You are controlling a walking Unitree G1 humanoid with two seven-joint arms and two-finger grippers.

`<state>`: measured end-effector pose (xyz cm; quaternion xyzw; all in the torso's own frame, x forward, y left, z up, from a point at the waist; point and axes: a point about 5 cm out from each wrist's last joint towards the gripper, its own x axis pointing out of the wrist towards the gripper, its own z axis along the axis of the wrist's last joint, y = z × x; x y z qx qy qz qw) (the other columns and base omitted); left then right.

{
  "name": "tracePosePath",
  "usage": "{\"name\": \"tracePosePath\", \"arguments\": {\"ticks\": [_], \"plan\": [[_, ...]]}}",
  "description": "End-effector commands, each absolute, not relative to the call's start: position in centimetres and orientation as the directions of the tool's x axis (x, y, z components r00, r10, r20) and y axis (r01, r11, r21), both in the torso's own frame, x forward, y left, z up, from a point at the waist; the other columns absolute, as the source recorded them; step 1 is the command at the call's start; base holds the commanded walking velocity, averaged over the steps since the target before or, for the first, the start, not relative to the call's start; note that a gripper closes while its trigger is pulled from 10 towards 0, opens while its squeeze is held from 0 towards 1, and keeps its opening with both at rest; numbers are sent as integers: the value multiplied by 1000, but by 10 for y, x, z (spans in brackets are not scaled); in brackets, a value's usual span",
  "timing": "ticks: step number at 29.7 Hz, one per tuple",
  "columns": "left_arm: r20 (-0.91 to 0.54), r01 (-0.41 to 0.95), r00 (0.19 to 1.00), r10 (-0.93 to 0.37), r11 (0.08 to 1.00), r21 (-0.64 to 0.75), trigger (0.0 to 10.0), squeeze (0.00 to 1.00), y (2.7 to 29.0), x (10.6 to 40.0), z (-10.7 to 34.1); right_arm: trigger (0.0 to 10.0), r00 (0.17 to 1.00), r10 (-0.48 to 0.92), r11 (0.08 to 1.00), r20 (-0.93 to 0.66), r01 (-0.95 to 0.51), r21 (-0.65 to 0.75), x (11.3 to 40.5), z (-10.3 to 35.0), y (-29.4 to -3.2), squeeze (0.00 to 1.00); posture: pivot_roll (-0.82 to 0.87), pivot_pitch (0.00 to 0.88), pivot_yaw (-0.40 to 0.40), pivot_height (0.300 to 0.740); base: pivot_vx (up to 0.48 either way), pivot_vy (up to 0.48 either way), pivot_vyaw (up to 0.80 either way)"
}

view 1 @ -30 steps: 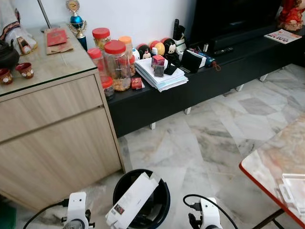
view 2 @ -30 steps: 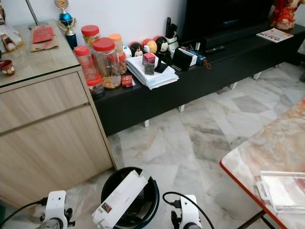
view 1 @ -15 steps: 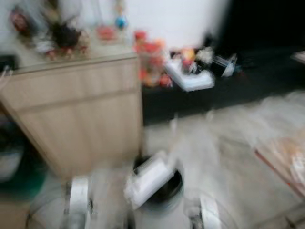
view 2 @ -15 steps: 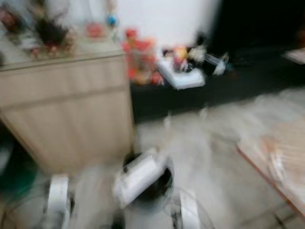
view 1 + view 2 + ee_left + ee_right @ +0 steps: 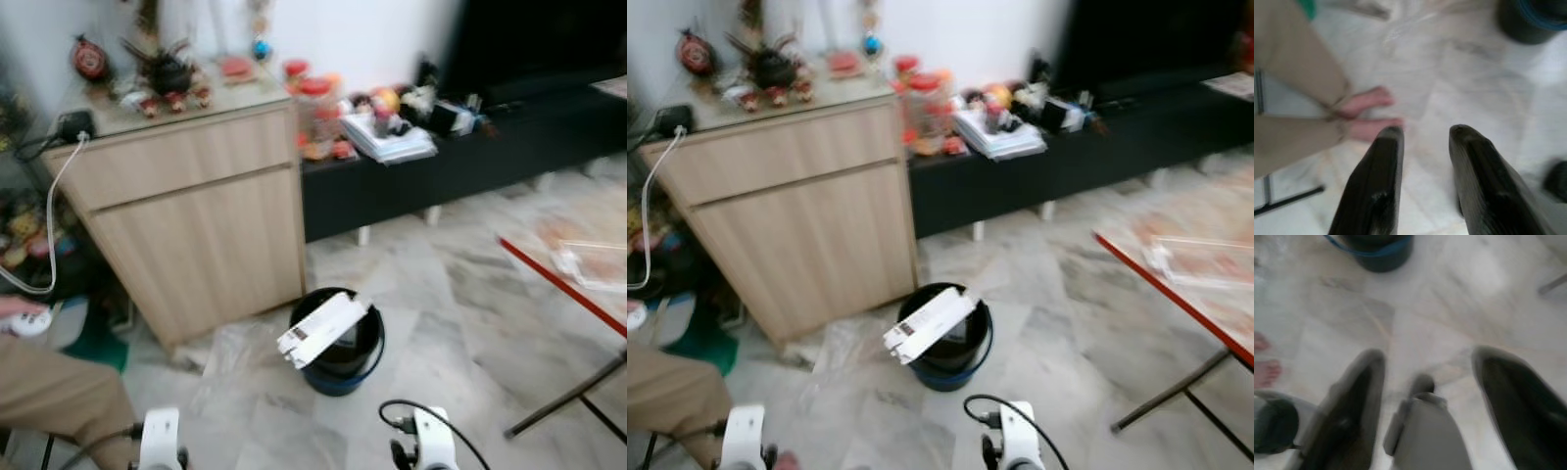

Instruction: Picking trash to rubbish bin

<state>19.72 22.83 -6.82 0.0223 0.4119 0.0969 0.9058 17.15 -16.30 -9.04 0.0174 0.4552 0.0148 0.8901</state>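
Left eye view: white box (image 5: 323,329) in bin (image 5: 340,354), well ahead of left claw (image 5: 1422,142).

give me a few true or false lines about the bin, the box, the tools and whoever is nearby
1. A long white cardboard box sticks out of the round black rubbish bin with a blue rim. True.
2. The bin stands on top of the light wooden cabinet. False: it stands on the marble floor in front of the cabinet.
3. The left tool has its black fingers apart and holds nothing. True.
4. The right tool is clamped on the white box. False: its fingers are spread over bare floor, away from the bin.
5. A person's bare feet rest on the floor near the left tool. True.
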Motion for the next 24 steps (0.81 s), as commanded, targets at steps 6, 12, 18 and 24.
{"name": "tracePosePath", "arguments": {"ticks": [6,12,18,24], "plan": [[-743,-153,642,188,981,116,10000,0,228,197,-68,10000,604,55,998,-795,-9,62,178,-87,-159,0,13,8,-1,740,0,0,0],[-741,-156,646,185,982,109,10000,0,227,198,-68,10000,607,53,998,-793,-6,62,179,-87,-159,0,14,16,-2,740,0,0,0],[-742,-145,646,180,983,112,10000,0,227,199,-68,10000,608,51,998,-793,-6,59,179,-87,-159,0,17,21,-5,740,0,0,0],[-744,-144,644,181,983,114,10000,0,226,199,-68,10000,608,50,998,-793,-5,60,179,-87,-160,0,19,24,-6,740,0,0,0]]}}
